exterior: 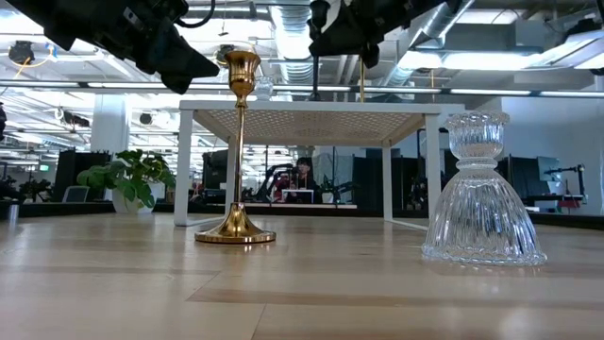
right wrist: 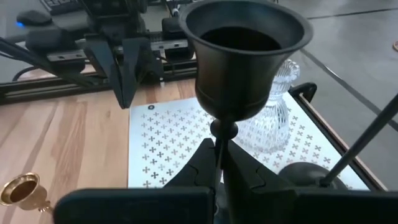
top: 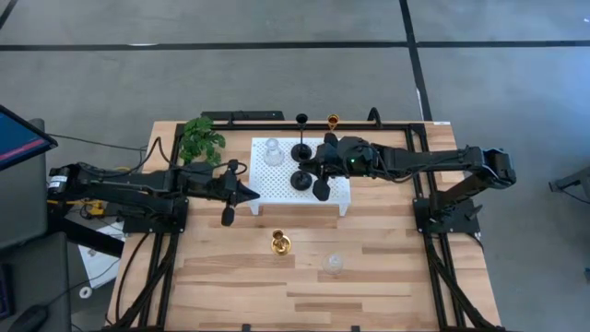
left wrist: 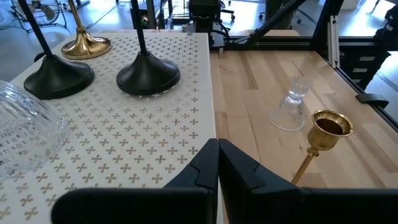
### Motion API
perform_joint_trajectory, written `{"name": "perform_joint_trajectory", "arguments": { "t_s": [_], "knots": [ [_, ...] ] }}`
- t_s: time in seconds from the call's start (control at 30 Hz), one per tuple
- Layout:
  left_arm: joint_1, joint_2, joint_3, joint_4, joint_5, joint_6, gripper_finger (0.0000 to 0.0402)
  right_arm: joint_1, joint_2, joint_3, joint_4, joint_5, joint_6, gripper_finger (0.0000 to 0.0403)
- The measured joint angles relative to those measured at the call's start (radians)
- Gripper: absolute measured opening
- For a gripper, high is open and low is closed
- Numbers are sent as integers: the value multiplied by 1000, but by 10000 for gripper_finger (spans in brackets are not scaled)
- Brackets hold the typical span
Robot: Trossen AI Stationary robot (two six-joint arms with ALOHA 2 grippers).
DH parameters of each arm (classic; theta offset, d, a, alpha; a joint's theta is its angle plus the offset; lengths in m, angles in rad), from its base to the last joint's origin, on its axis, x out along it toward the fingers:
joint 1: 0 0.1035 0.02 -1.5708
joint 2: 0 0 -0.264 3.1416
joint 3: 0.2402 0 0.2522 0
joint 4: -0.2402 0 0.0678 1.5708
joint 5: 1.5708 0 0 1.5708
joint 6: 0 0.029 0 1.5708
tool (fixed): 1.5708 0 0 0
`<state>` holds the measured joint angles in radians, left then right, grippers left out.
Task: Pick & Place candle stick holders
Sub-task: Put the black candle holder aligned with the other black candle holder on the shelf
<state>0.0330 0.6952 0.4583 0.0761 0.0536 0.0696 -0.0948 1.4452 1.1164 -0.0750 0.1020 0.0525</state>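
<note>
On the table point(top: 387, 277) stands a perforated platform point(top: 277, 183) bearing a glass holder point(top: 273, 152) and three stemmed holders point(top: 301, 150); a plant point(top: 202, 140) sits just left of it. Before the platform, on the tabletop, a stemmed holder point(top: 281, 243) stands left of another glass holder point(top: 333, 266). At the platform's far edge stands its gold holder point(top: 333, 121).

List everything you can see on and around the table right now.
black candle holders: 2, black, both on the platform; one gripped at its stem
gold candle holders: 2, shiny gold, one on the table, one at the platform's far edge
glass candle holders: 2, clear, one on the table, one on the platform
platform: 1, white, perforated, mid-table
plant: 1, green, left of the platform
table: 1, light wood
left gripper: shut, empty, at the platform's left edge
right gripper: shut on a black holder's stem, over the platform
</note>
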Motion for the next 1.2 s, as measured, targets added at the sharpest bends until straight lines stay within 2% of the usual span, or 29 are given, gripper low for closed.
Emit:
{"name": "perform_joint_trajectory", "arguments": {
  "t_s": [0.73,1.2],
  "knots": [
    [0,0,0,0,0,0,10,1,0,0,2,-35,0,0],
    [0,0,0,0,0,0,10,0,0,0,2,-30,0,25]
  ]
}}
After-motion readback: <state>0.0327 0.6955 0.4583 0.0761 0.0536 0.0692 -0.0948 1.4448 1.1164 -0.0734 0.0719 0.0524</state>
